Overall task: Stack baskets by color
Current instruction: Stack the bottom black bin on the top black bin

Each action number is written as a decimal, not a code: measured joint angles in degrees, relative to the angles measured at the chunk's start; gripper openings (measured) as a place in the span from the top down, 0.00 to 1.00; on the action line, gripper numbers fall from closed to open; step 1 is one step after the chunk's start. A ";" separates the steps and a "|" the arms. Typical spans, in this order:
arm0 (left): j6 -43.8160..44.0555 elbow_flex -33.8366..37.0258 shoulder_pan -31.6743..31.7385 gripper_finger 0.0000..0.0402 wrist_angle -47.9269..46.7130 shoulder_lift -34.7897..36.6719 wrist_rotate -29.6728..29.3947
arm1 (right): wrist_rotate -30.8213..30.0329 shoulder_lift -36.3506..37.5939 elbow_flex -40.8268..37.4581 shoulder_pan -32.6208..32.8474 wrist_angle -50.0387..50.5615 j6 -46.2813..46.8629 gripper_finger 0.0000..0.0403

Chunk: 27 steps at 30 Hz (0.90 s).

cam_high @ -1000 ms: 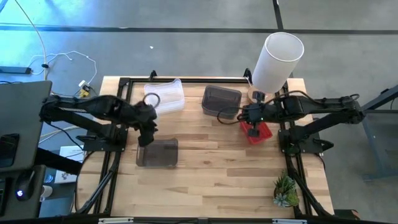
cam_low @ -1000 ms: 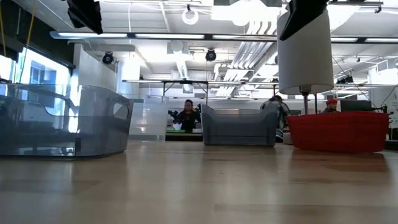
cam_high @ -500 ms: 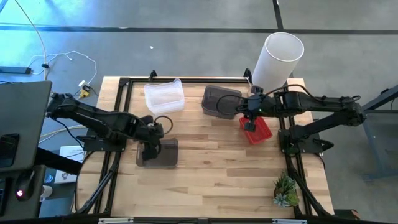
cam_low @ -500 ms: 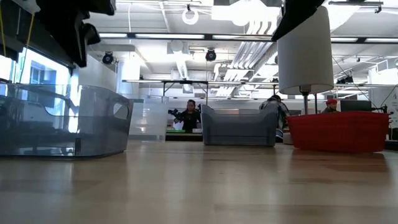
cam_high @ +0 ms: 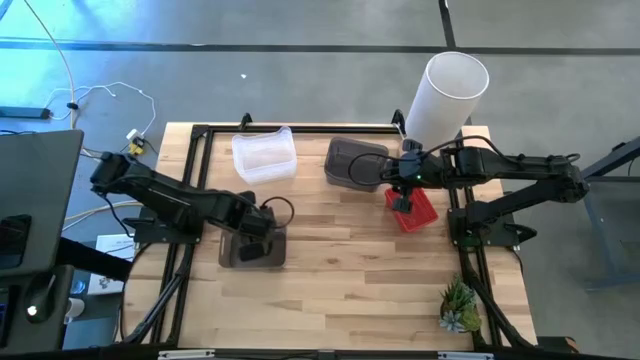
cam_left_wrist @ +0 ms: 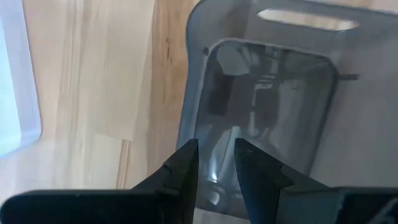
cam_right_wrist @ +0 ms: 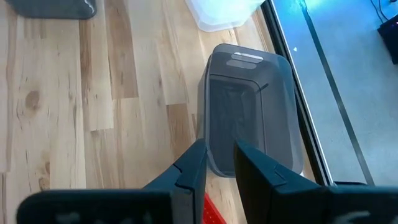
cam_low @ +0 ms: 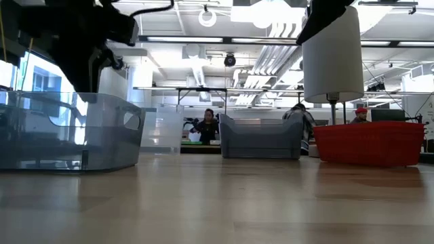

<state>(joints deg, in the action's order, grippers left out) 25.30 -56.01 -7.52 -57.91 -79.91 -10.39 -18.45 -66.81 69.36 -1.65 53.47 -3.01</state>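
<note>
A smoky dark grey basket (cam_high: 270, 250) (cam_left_wrist: 273, 93) stands on its bottom at the table's near left. My left gripper (cam_left_wrist: 216, 163) (cam_high: 252, 240) points down over it, open by a narrow gap, fingertips about level with the rim (cam_low: 68, 96). Whether they touch it cannot be told. A second grey basket (cam_high: 352, 162) (cam_right_wrist: 249, 112) and a clear basket (cam_high: 265, 155) stand at the far side. A red mesh basket (cam_high: 420, 212) (cam_low: 369, 144) stands at the right. My right gripper (cam_right_wrist: 219, 158) (cam_high: 402, 200) hangs well above the red basket's left end, slightly open, with nothing in it.
A tall white cylinder (cam_high: 445, 95) stands at the far right corner, just behind the red basket. A small green plant (cam_high: 458, 306) sits at the near right corner. Bare wood (cam_high: 350, 270) lies between the baskets and the near edge. People show in the room beyond the table.
My left gripper has come down and toward the table's near edge, from beside the clear basket to over the near grey basket, tipping further downward. Its fingertips now reach the basket's rim height. No basket has moved.
</note>
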 joint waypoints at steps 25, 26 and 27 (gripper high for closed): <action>-4.92 -0.07 6.67 0.78 1.91 -13.13 1.57 | 1.07 0.00 0.01 0.02 0.61 0.02 0.83; -5.28 -0.07 6.88 0.78 1.86 -13.69 1.57 | 1.06 0.00 0.02 0.02 0.67 0.02 0.83; -5.58 -0.07 7.11 0.78 1.87 -14.16 1.50 | 1.06 0.00 0.02 0.02 0.68 0.02 0.83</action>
<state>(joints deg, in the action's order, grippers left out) 19.72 -56.07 -0.41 -56.03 -94.07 -8.89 -17.39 -66.81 69.38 -1.63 54.15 -2.99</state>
